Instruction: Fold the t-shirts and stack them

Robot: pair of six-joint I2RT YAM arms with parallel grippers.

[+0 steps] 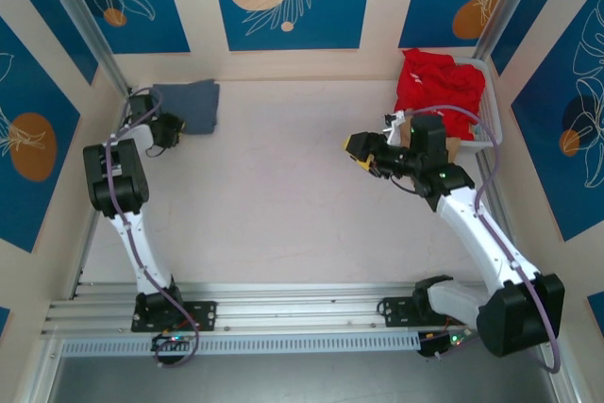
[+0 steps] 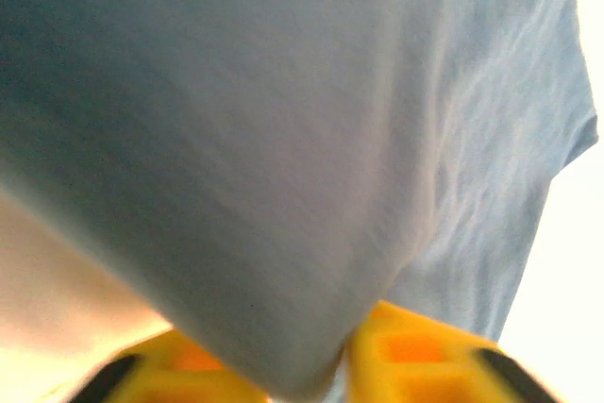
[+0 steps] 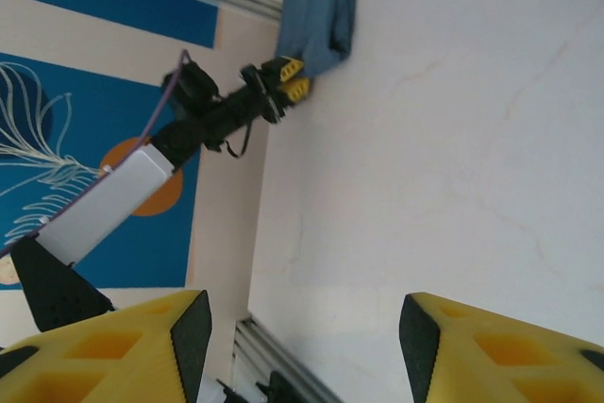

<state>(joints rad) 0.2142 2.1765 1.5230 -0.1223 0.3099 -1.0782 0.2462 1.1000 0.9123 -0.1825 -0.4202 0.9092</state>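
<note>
Seen from above, the blue-grey t-shirt (image 1: 187, 106) lies folded in the table's (image 1: 283, 205) far-left corner with the left gripper (image 1: 170, 131) at its near edge. The red t-shirts (image 1: 439, 92) are heaped in the white basket (image 1: 493, 129) at far right. At the left wrist, the jaws are clamped on a corner of the blue-grey cloth, while the right wrist view has the right gripper (image 3: 304, 313) with jaws partly open and empty above the table.

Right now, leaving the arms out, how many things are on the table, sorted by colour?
Blue-grey shirt: 1
Red shirt heap: 1 heap in the basket; how many shirts are in it cannot be told
White basket: 1
Brown cardboard box: 1
Total: 4
</note>
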